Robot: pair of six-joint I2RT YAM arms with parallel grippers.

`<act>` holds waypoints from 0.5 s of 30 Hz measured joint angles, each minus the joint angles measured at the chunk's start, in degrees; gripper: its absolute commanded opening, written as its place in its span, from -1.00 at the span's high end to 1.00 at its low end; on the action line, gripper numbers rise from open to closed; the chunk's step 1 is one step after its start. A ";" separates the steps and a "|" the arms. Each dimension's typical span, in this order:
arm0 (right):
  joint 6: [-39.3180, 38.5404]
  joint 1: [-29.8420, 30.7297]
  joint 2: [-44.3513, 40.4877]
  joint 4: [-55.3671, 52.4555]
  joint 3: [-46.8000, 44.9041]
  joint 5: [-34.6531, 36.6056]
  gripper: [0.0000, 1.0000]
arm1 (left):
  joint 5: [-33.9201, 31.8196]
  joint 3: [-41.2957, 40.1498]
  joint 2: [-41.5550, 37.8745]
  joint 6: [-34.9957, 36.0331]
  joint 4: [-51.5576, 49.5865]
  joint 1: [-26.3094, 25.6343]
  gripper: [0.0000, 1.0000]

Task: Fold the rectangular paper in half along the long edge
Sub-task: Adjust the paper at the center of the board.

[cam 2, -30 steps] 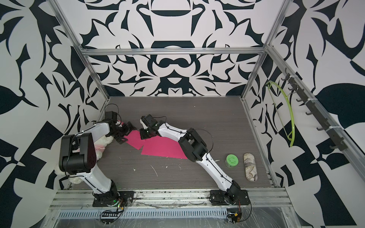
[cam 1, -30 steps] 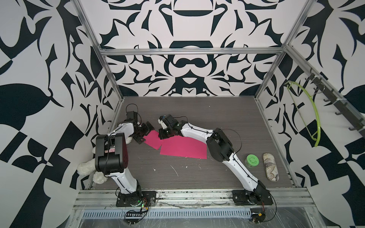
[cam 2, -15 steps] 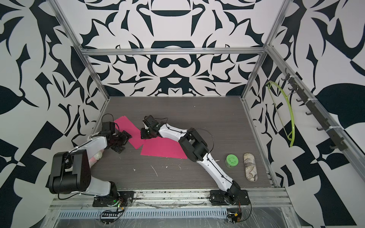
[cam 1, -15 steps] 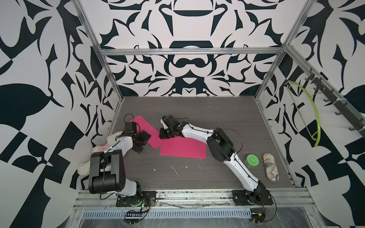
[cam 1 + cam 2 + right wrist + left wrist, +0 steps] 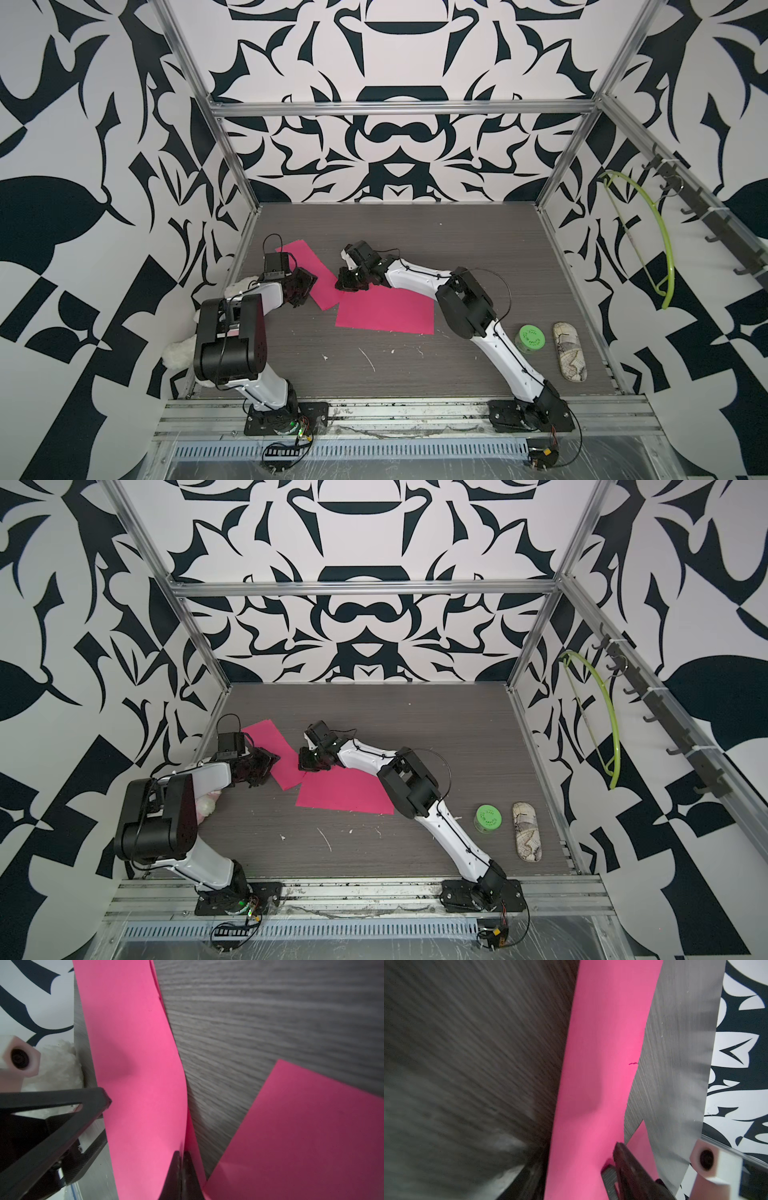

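1. In the right wrist view the right tool [image 5: 181,1155] has its jaws pinched together on one long edge of the pink paper [image 5: 135,1064], and the sheet's rim vanishes between the tips.
2. The left tool [image 5: 577,1167] stands part-way apart with the paper [image 5: 591,1064] running through the gap. I cannot tell whether its pads press on the sheet.
3. In both top views, taking the back wall as 12 o'clock, the pink paper [image 5: 307,259] [image 5: 270,737] lies on the left half of the desk [image 5: 415,232]. It is a narrow magenta strip running from 11 to 5 o'clock.
4. The right tool [image 5: 343,286] [image 5: 305,766] sits at the strip's 4 o'clock end, and the left tool [image 5: 305,286] [image 5: 266,766] at its 7 o'clock edge.
5. Up close the strip shows two layers, with a second rim peeking out beside the upper one. Its face bows and carries a soft shaded dent.
6. A flat pink sheet [image 5: 384,309] [image 5: 345,789] lies at 4 o'clock from the right tool, its corner just beside the strip's end.
7. Hidden or unclear:
   - The left tool covers the strip's lower left edge in the top views.
   - The right arm crosses the flat sheet's 2 o'clock corner.
   - The desk side of the left wrist view is smeared, and one finger there is only a dark blur at the frame's border.
   - A white fluffy thing [image 5: 178,353] is half behind the left arm.
8. At the desk's 4 o'clock, well apart from the paper, sit a green round jar [image 5: 531,338] and a patterned oval case [image 5: 569,351]. The lid's print is too small to read.
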 measured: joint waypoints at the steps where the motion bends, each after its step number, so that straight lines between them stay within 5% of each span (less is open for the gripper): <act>1: 0.26 -0.09 0.00 -0.04 0.00 -0.31 1.00 | 0.20 -0.02 0.11 -0.02 0.39 0.00 -0.05; 6: 0.90 -0.52 0.00 0.09 -0.28 -1.55 1.00 | 0.92 -0.11 0.13 0.15 0.55 0.00 0.04; 15: 2.23 -0.92 0.00 0.81 -0.74 -3.34 0.96 | 1.14 0.07 0.11 3.04 -2.45 0.00 0.48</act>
